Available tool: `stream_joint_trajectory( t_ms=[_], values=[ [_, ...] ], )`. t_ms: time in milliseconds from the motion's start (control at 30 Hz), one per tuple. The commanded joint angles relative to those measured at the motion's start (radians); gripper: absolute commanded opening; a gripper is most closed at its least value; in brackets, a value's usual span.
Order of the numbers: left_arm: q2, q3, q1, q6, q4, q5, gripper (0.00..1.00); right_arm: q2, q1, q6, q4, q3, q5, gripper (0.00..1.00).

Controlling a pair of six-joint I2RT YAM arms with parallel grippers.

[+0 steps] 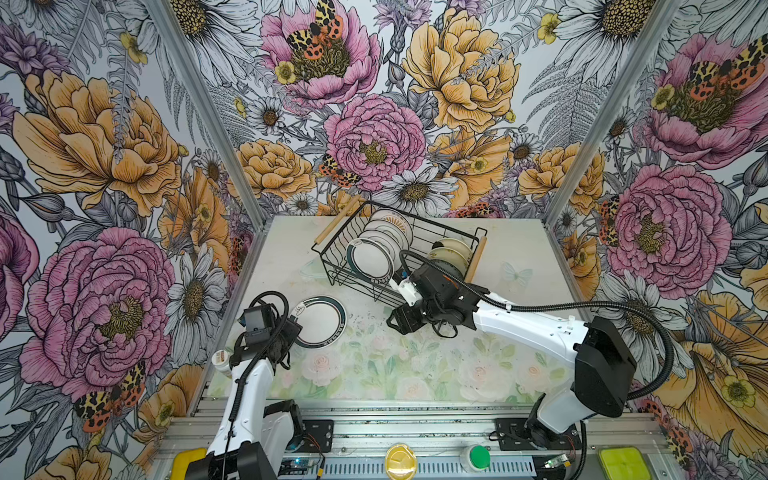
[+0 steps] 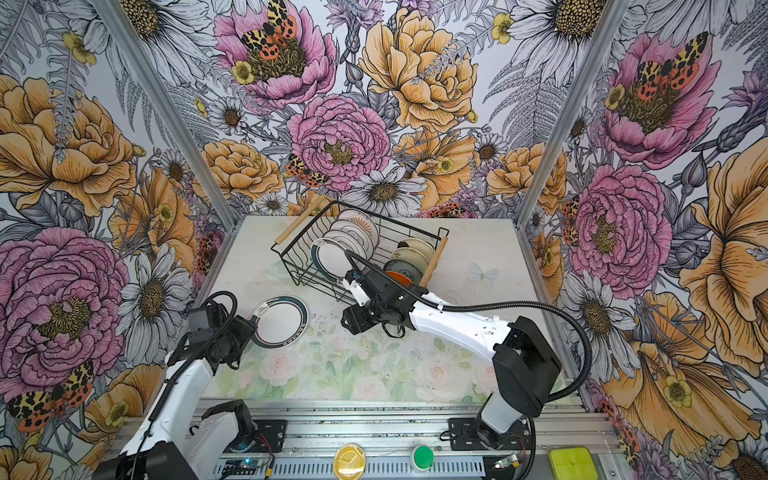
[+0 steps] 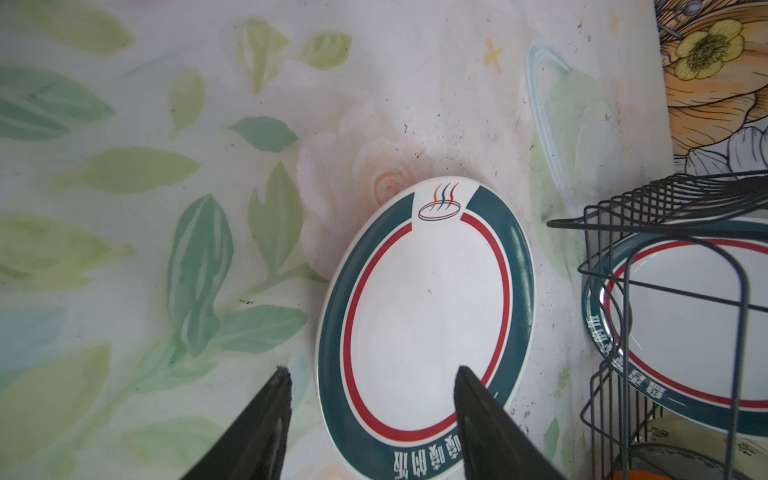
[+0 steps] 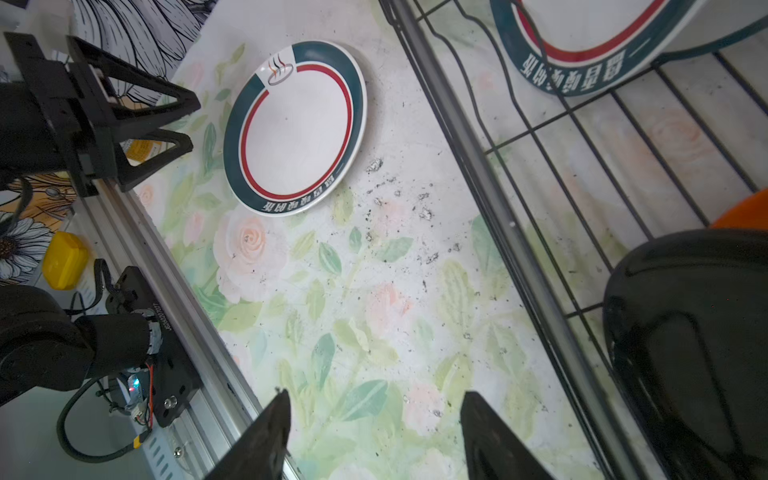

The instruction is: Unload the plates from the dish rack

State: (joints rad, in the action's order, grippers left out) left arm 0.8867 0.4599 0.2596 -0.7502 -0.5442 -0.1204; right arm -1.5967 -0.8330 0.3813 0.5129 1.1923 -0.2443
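Observation:
The dish rack (image 1: 332, 266) stands at an angle at the back of the table, and its wires show in the right wrist view (image 4: 540, 266). Several plates stand in the rack: a teal-rimmed one (image 1: 370, 257), white ones (image 1: 388, 232), cream ones (image 1: 451, 253), an orange one (image 2: 401, 276) and a black one (image 4: 685, 353). Another teal-rimmed plate (image 1: 322, 322) (image 3: 424, 324) lies flat on the table, outside the rack. My left gripper (image 3: 372, 374) is open at that plate's near rim, gripping nothing. My right gripper (image 4: 376, 395) hangs open over bare table beside the rack's front side.
Flowered walls close in the table on three sides. An aluminium rail (image 1: 415, 428) runs along the front with a green button (image 1: 480, 456) and yellow lids (image 1: 621, 463). A small white bottle (image 1: 220, 359) sits by the left arm. Dark crumbs (image 4: 399, 195) speckle the mat.

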Motion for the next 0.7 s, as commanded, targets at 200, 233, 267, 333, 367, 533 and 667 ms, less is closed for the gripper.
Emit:
stream_joint_trajectory(
  t_ms=[200, 233, 267, 333, 367, 533, 667],
  values=[
    [-0.013, 0.038, 0.009, 0.023, -0.008, -0.042, 0.8, 0.003, 0.109, 0.02, -0.007, -0.06, 0.018, 0.66],
    [-0.01, 0.04, 0.01, 0.023, -0.008, -0.046, 0.8, 0.007, 0.123, 0.018, -0.007, -0.067, 0.015, 0.65],
    [-0.007, 0.043, 0.009, 0.023, -0.007, -0.051, 0.8, 0.009, 0.137, 0.015, -0.006, -0.075, 0.012, 0.65],
    [-0.005, 0.049, 0.009, 0.022, -0.007, -0.061, 0.8, 0.015, 0.162, 0.002, -0.007, -0.086, 0.01, 0.65],
    [-0.005, 0.053, 0.008, 0.022, -0.007, -0.067, 0.81, 0.017, 0.175, -0.003, -0.005, -0.089, 0.008, 0.65],
    [-0.011, 0.064, 0.005, 0.022, -0.009, -0.087, 0.95, 0.03, 0.232, -0.025, 0.005, -0.091, -0.016, 0.65],
    [-0.006, 0.066, 0.003, 0.032, -0.009, -0.088, 0.96, 0.058, 0.236, -0.053, 0.024, -0.087, -0.043, 0.65]
  ],
)
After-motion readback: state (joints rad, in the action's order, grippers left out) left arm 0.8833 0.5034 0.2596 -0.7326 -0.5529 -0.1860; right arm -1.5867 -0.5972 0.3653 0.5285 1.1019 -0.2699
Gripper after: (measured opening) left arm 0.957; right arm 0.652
